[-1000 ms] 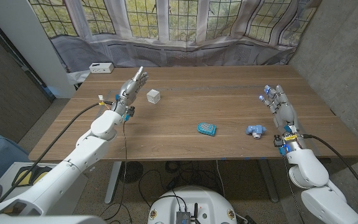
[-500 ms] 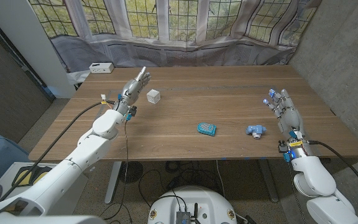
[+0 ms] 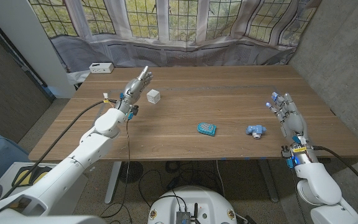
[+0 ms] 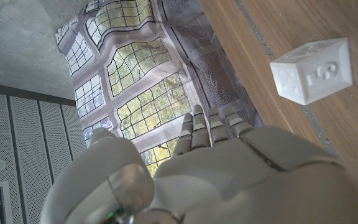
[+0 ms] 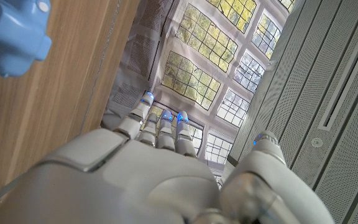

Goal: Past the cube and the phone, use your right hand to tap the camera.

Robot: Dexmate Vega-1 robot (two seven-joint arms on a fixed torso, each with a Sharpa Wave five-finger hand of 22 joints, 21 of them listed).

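1. Where the wooden table [image 3: 185,106] meets its near right edge, the right hand [image 3: 288,115] is raised over the wood with its fingers stretched out and slightly apart, holding nothing and touching nothing.
2. Just to that hand's left, near but apart from it, lies the small blue camera [image 3: 254,130]; in the right wrist view a blue corner of it [image 5: 11,31] shows on the wood beside the back of the right hand [image 5: 142,180], with bare wood between them.
3. Further left along the same near strip of the table lies the phone [image 3: 206,129], a flat blue piece, apart from the camera.
4. Beyond these, toward the far left part of the table, sits the white cube [image 3: 153,96], well apart from both the phone and the camera; the left wrist view shows markings on the faces of the cube [image 4: 311,70].
5. Just beside the cube, on its left, the left hand [image 3: 135,86] is held up with its fingers straight and close together, gripping nothing; the left wrist view shows the left hand [image 4: 197,168] apart from the cube.
6. At the far left corner of the table rests a small white box [image 3: 100,68].
7. Behind the table hangs a curtain printed with leaded windows [image 3: 179,25].
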